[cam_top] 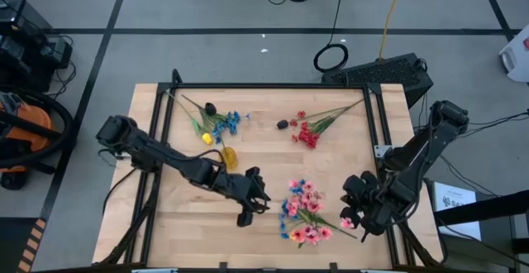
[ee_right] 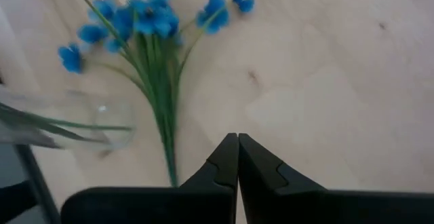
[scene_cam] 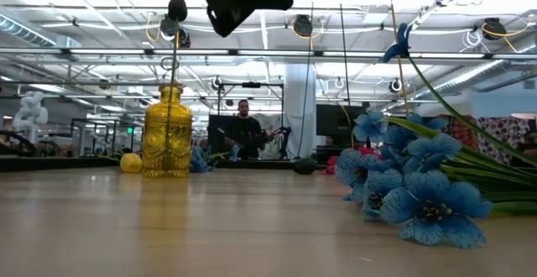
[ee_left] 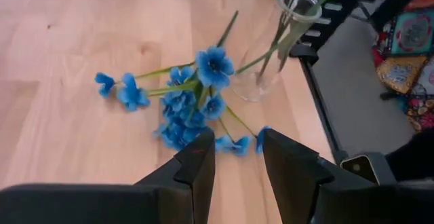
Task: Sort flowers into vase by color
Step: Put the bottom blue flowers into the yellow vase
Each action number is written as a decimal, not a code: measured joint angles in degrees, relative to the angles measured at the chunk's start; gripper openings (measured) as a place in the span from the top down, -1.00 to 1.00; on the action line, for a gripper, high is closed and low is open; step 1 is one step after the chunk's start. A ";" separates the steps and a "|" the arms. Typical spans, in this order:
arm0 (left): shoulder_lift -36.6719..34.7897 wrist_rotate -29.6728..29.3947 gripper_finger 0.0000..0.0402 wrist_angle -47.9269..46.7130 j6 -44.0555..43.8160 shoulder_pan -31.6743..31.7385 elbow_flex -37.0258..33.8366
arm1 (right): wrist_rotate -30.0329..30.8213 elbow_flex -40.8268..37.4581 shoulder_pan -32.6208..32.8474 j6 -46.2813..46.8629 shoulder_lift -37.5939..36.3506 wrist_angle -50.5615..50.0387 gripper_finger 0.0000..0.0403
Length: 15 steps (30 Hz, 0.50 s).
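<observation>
three flower piles [cam_top: 304,213] [cam_top: 216,124] [cam_top: 312,126]; one yellow vase [cam_top: 229,157]; left fingers [ee_left: 198,166] apart; right fingers [ee_right: 227,161] together

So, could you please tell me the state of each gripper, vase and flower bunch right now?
Left gripper: open, empty.
Right gripper: shut, empty.
Yellow vase: upright, holding one dark-budded stem.
Clear vase: holding green stems.
Red spray: lying on the table.
Pink-blue bunch: pink flowers in the clear vase, blue ones lying on the table.
Blue-yellow bunch: lying on the table.
</observation>
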 joint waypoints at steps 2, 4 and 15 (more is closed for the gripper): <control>0.00 -2.45 0.35 -0.30 -1.28 -1.32 -0.27 | -0.09 -3.83 0.86 1.25 0.00 7.27 1.00; 0.02 -5.61 0.35 -0.15 -1.58 -2.79 -0.27 | -0.21 -8.21 1.38 0.69 0.07 16.62 1.00; 0.02 -17.89 0.35 2.53 -4.79 -8.11 -0.25 | -0.70 -17.82 1.37 -8.51 0.97 37.91 0.91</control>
